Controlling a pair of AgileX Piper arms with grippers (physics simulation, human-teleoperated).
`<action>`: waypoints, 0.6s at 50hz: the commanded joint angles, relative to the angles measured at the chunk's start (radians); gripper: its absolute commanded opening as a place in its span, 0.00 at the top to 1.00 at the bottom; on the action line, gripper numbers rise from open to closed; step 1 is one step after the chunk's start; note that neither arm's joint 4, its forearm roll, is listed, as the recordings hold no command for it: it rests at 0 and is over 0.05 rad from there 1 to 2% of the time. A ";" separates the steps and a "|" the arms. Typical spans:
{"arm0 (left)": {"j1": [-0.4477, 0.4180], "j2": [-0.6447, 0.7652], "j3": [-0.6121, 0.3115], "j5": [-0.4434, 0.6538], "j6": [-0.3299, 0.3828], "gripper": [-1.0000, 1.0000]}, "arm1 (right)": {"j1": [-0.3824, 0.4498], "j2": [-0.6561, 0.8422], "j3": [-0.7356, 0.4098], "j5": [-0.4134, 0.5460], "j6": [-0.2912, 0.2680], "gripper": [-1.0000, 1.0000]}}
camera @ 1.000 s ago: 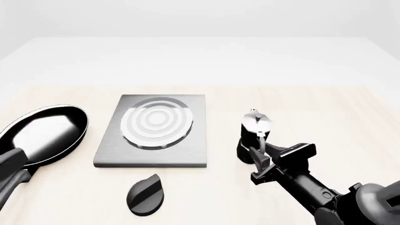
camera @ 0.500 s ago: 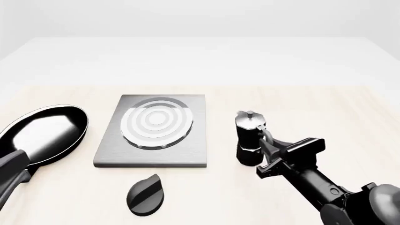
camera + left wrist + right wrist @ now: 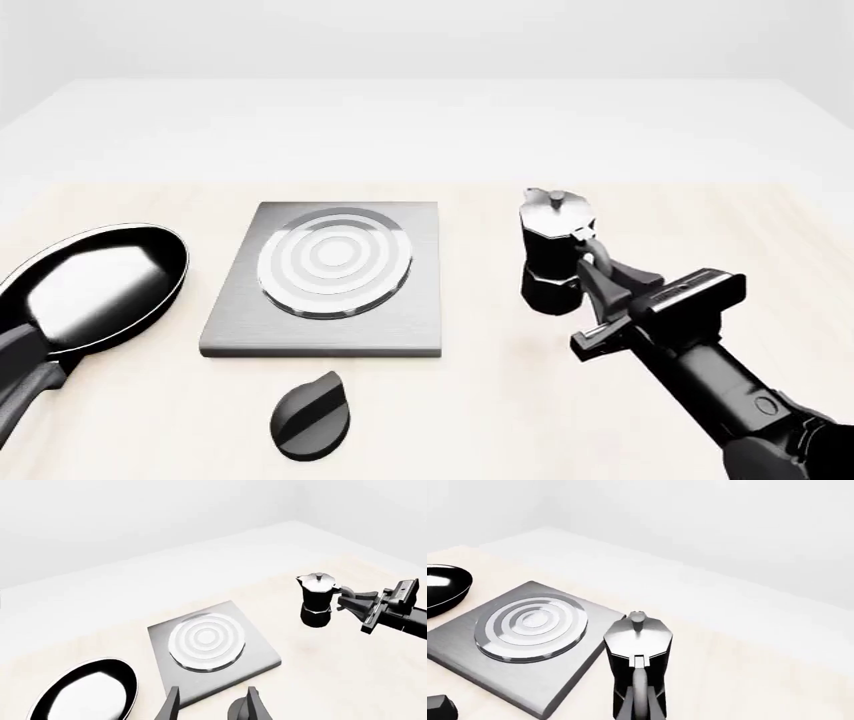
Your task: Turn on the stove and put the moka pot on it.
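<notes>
One pan (image 3: 91, 285) lies on the counter (image 3: 747, 230) at the far left, round and black with a glossy inside that holds nothing. Its handle runs toward the near left edge of the front view.

One moka pot (image 3: 551, 252) stands upright to the right of the stove (image 3: 324, 280), apart from it, and seems to hang just off the counter. Its lower body is black and faceted, its top shiny silver with a small knob on the lid, and its curved handle points back toward the right arm. In the right wrist view the pot (image 3: 638, 665) fills the near middle, handle toward the camera.

The right gripper (image 3: 598, 290) has its jaws closed on the pot's handle, narrow and nearly together.

The stove is a single flat grey square slab with raised silver rings, and nothing rests on it. One black teardrop knob (image 3: 311, 415) lies on the counter just in front of the slab, separate from it.

The left gripper (image 3: 212, 707) shows in part at the near left edge of the front view and in its own wrist view, two dark fingers (image 3: 171, 707) spread apart with nothing between them, above the slab's near edge and the knob (image 3: 239, 711).
</notes>
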 commanded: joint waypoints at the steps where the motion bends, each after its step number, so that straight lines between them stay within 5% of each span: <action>1: 0.005 -0.018 -0.005 0.018 -0.002 0.00 | 0.040 -0.055 -0.052 0.015 0.004 1.00; 30: 0.042 -0.064 -0.029 0.085 -0.009 0.00 | 0.225 0.155 -0.278 -0.064 0.081 1.00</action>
